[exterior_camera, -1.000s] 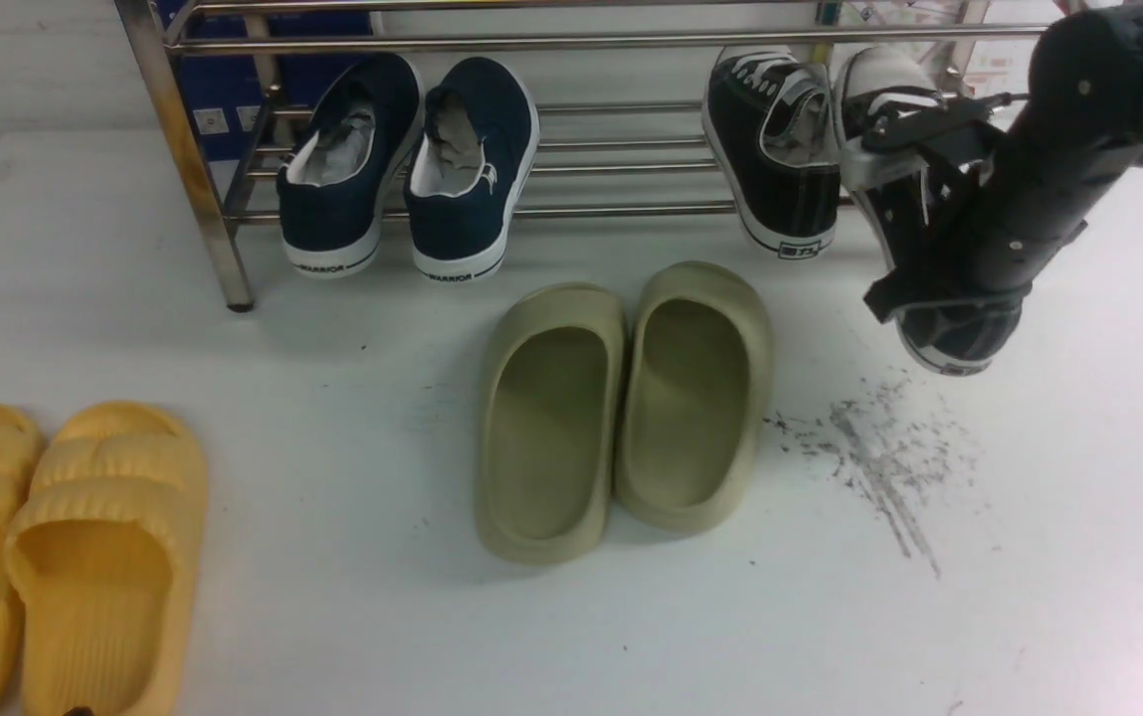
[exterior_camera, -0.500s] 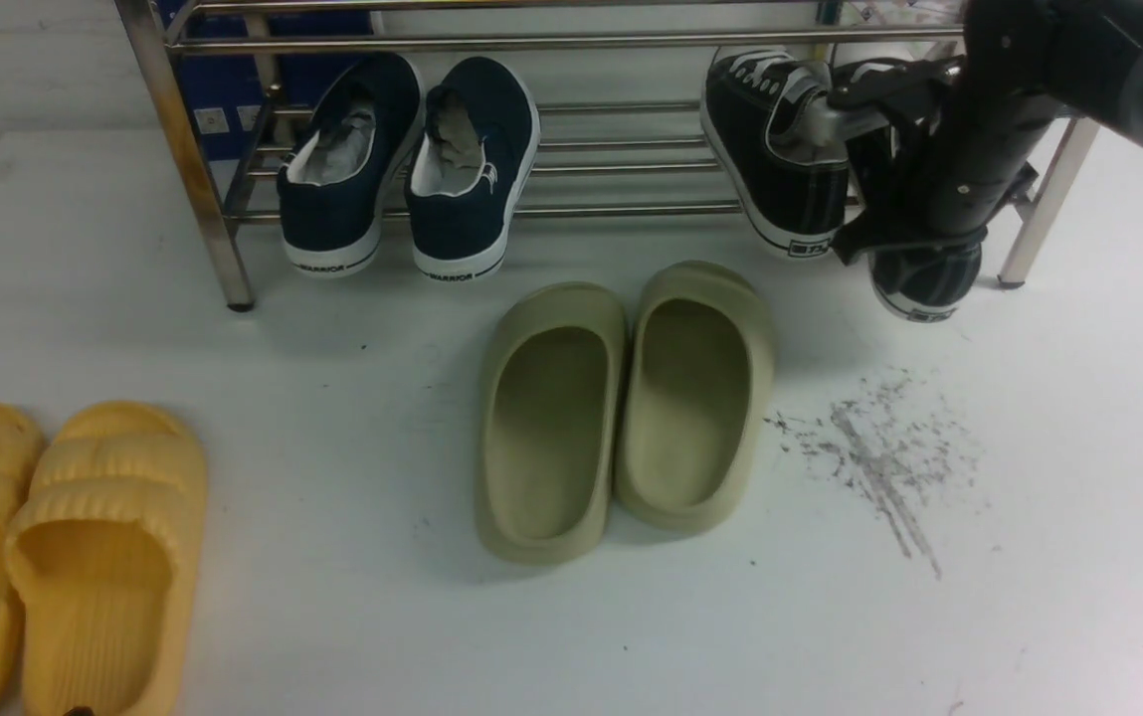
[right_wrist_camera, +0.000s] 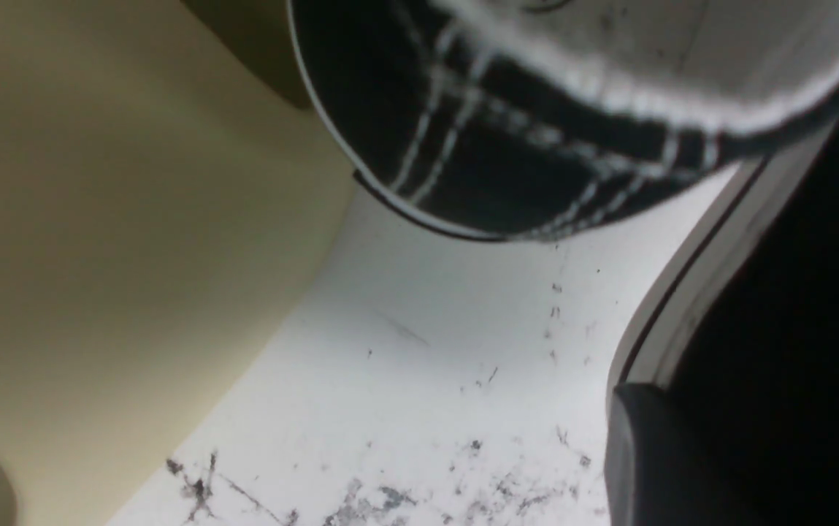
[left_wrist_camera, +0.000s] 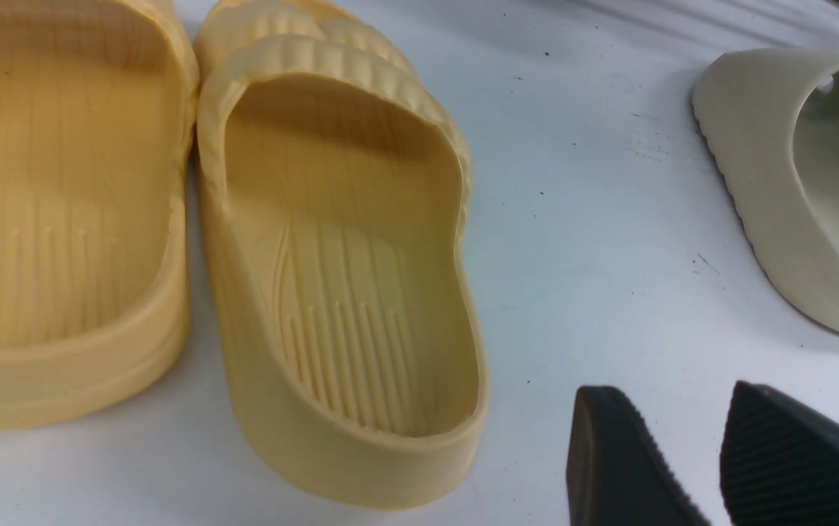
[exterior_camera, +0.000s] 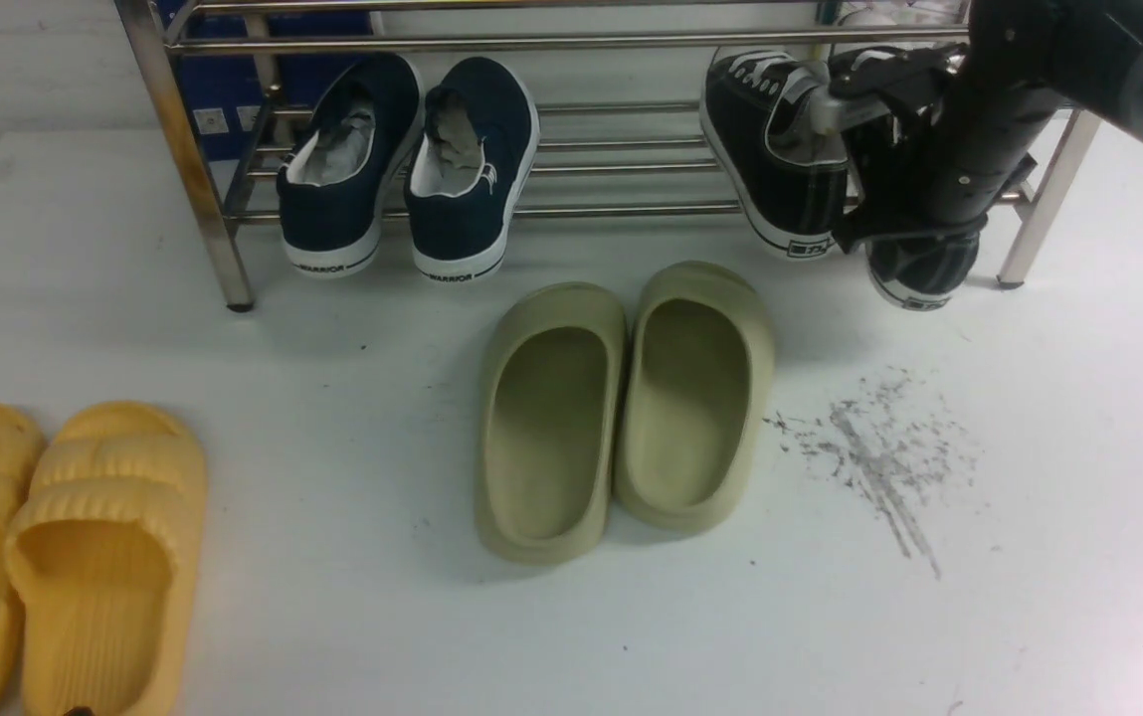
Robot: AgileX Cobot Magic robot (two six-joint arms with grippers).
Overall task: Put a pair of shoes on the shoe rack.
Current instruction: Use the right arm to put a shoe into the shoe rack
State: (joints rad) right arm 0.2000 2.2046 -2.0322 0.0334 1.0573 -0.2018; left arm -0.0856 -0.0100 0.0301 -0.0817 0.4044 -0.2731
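Sneaker one [exterior_camera: 780, 159] sits on shoe rack [exterior_camera: 621, 42]; sneaker two [exterior_camera: 921, 270] nearly seated at rack's right end, right tool [exterior_camera: 894, 199] grip unclear; left tool [left_wrist_camera: 671, 400] released.

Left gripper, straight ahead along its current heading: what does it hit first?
Probably the bare white surface between the yellow slipper and the olive slide. The left gripper, open, lines up with neither shoe, though depth is unclear from the wrist view.
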